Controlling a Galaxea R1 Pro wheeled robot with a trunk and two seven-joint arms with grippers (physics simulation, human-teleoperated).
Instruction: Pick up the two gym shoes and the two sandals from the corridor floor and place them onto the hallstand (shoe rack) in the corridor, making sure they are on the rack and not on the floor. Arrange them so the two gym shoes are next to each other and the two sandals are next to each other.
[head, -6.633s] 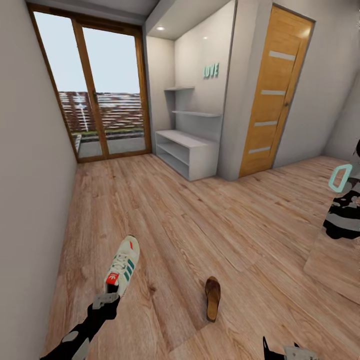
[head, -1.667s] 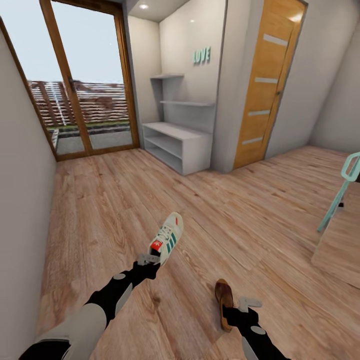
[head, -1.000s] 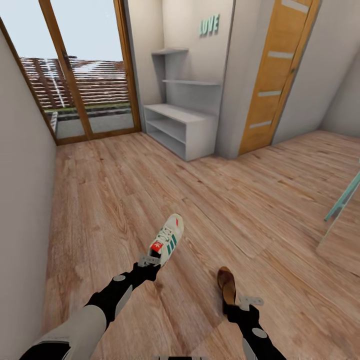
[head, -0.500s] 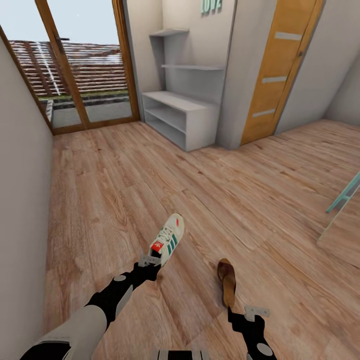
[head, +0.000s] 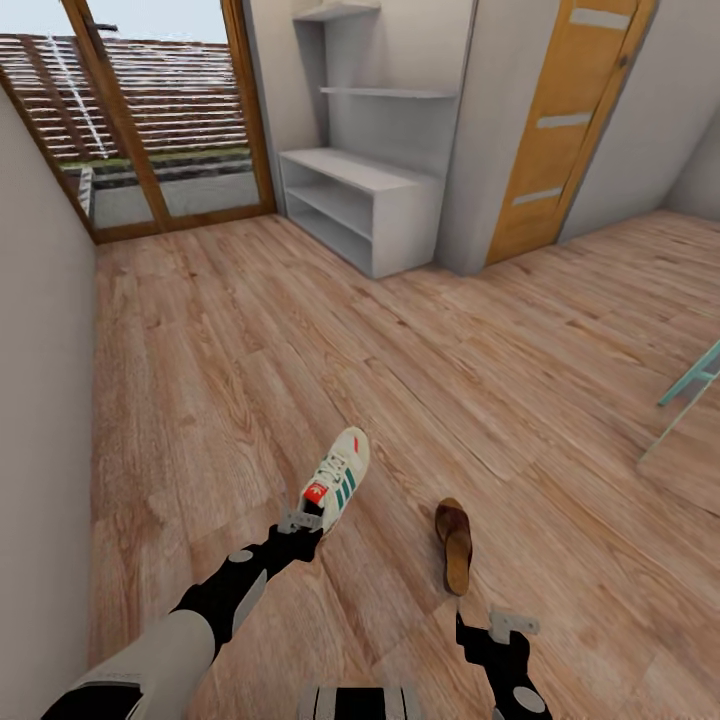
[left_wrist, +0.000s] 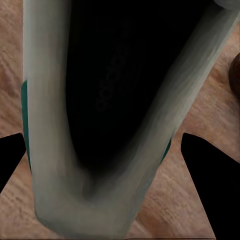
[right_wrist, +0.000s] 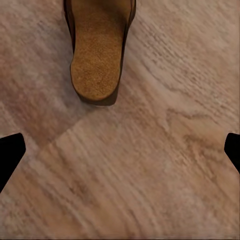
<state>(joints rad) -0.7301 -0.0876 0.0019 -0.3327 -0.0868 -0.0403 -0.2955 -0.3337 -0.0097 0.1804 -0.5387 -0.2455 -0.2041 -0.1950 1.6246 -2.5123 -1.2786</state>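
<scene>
A white gym shoe with green stripes and a red tongue label (head: 337, 478) hangs just above the corridor floor (head: 250, 330), toe pointing away from me. My left gripper (head: 300, 521) is shut on its heel; the left wrist view looks into its dark opening and cream rim (left_wrist: 50, 125). One brown sandal (head: 455, 545) lies flat on the planks to its right. Behind the sandal's heel my right gripper (head: 490, 623) is open, a short gap away; the tan footbed (right_wrist: 97, 55) lies ahead of its spread fingers. The pale grey hallstand (head: 350, 170) stands far ahead by the wall.
A grey wall (head: 40, 400) runs close along my left. Glass doors with wooden frames (head: 170, 110) close the corridor's far end, left of the hallstand. An orange wooden door (head: 570, 120) is at the back right. A teal chair leg (head: 690, 390) juts in at the right edge.
The view has tilted down, so the hallstand and sandal sit higher in the picture. The right gripper, at the sandal's heel a second ago, now stands apart from it. The left still holds the shoe.
</scene>
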